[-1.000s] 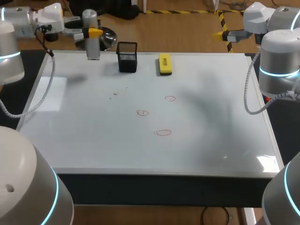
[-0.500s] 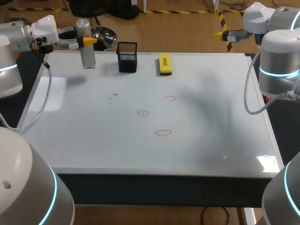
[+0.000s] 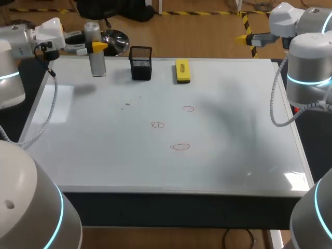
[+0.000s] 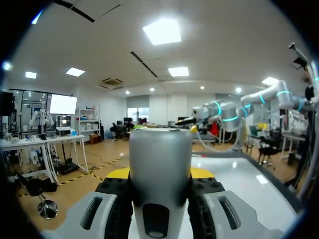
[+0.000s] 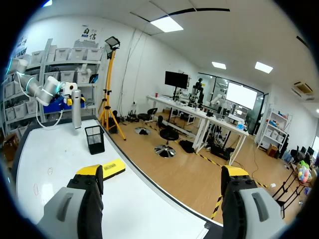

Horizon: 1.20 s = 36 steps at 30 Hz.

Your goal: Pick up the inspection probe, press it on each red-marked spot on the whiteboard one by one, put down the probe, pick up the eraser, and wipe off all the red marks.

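inside the left hand (image 3: 95, 46), gripped upright, sits the probe (image 3: 97, 65).

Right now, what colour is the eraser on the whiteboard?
The eraser is yellow; clearest in head view.

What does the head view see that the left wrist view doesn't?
Only the head view shows the red marks, the black holder and the eraser. Only the left wrist view shows, close up, the left gripper clamping the probe from both sides. Both show the probe, part of the whiteboard and the right arm.
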Each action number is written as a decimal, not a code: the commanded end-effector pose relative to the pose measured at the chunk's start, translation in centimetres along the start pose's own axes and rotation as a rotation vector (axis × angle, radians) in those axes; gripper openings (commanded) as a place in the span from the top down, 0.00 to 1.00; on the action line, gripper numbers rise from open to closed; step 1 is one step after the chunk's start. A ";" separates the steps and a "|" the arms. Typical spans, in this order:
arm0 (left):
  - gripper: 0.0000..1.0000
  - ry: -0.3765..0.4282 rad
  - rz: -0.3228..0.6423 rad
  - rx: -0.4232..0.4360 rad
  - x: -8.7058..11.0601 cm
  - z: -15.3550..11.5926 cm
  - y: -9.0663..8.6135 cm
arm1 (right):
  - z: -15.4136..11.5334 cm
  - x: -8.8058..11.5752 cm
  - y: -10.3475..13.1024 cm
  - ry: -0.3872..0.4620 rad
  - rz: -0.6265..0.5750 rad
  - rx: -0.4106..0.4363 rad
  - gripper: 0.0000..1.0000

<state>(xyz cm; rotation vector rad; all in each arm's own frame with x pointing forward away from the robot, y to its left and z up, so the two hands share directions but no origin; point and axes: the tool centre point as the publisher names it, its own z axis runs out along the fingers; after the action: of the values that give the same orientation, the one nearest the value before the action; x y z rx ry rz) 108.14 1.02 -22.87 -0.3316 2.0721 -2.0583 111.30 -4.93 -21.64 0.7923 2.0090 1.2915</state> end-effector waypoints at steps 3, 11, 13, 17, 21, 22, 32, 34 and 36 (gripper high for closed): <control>1.00 -0.005 0.002 0.001 0.2 0.0 -0.1 | 0.0 0.0 0.0 0.001 0.000 0.001 0.00; 1.00 -0.005 0.002 0.001 0.2 0.0 -0.1 | 0.0 0.0 0.0 0.001 0.000 0.001 0.00; 1.00 -0.005 0.002 0.001 0.2 0.0 -0.1 | 0.0 0.0 0.0 0.001 0.000 0.001 0.00; 1.00 -0.005 0.002 0.001 0.2 0.0 -0.1 | 0.7 -0.2 0.1 0.086 -0.046 0.042 0.00; 1.00 -0.005 0.002 0.001 0.2 0.0 -0.1 | 2.4 -0.2 0.4 0.234 -0.145 0.112 0.00; 1.00 -0.005 0.002 0.001 0.2 0.0 -0.1 | 2.8 -0.1 0.5 0.273 -0.168 0.126 0.00; 1.00 -0.005 0.002 0.001 0.2 0.0 -0.1 | 7.7 1.3 1.0 0.641 -0.375 0.254 0.00; 1.00 -0.005 0.002 0.001 0.2 0.0 -0.1 | 8.5 1.4 1.1 0.692 -0.408 0.270 0.00; 1.00 -0.005 0.002 0.001 0.2 0.0 -0.1 | 9.2 1.5 1.2 0.732 -0.456 0.298 0.00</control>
<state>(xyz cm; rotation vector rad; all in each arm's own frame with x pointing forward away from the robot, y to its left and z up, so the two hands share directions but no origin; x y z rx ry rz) 108.10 1.02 -22.85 -0.3324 2.0723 -2.0572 115.62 0.92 -23.66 0.2744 2.3722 1.2065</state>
